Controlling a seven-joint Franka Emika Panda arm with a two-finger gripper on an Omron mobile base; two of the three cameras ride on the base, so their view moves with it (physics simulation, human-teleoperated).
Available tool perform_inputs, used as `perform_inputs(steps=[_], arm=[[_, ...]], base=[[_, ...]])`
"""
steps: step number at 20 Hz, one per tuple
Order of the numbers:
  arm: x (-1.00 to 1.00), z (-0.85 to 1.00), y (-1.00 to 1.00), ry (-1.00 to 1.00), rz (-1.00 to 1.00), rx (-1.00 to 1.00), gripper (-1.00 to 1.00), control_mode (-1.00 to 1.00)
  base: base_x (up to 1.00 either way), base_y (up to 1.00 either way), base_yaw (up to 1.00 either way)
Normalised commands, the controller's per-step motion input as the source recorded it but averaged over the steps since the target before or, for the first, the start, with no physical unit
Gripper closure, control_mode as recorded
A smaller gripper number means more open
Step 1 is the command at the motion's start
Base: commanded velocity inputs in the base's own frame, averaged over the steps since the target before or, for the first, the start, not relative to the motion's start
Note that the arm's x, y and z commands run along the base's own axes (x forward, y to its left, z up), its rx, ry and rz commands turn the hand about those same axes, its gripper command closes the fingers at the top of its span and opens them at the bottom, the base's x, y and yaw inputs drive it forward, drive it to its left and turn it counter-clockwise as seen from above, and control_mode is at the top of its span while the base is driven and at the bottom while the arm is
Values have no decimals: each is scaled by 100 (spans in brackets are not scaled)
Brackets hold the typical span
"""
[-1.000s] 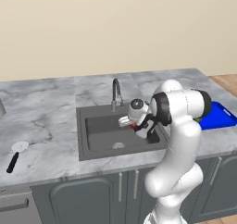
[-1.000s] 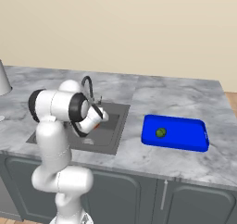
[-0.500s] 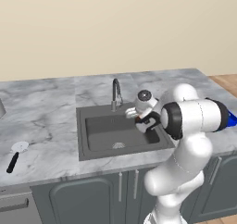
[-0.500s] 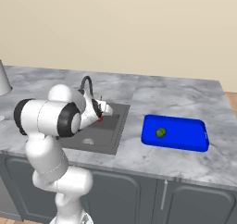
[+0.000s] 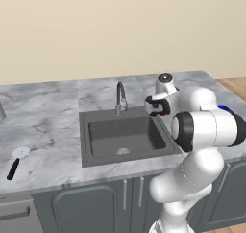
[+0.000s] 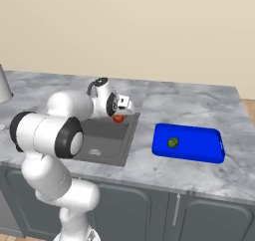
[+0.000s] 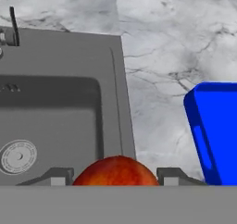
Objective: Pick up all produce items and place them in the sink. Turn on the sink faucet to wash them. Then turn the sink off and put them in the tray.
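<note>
- Hand view, bottom centre: the red-orange produce item (image 7: pixel 115 171) was seen lodged between the two dark fingertips (image 7: pixel 55 177), which were clamped on its sides.
- In the right base view, the gripper (image 6: pixel 118 116) was placed left of centre, with the same round item held above the right edge of the sink (image 6: pixel 107 148).
- No long axis could be made out on the held item; it was smooth, rounded and mottled red and yellow.
- The green produce item (image 6: pixel 173 142), small and round, was found lying inside the tray (image 6: pixel 211 153), left of its centre.
- The tray was glossy blue with a low rim, set on veined grey marble counter (image 6: pixel 199 105).
- The sink faucet (image 5: pixel 120 97), a slim metal gooseneck, was seen upright behind the dark square basin.
</note>
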Motion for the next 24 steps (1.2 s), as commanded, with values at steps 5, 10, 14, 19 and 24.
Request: perform_inputs(steps=[5, 10, 14, 19, 24], arm=[[0, 24, -60, 9, -3, 0, 100, -100], [-1, -4, -73, 0, -4, 1, 100, -100], [-1, 0, -71, 0, -2, 0, 100, -100], [-2, -10, -62, 1, -2, 0, 100, -100], [-17, -24, -59, 0, -5, 3, 100, -100]], base=[[0, 0, 0], [0, 0, 0], [0, 0, 0], [0, 0, 0], [0, 0, 0]])
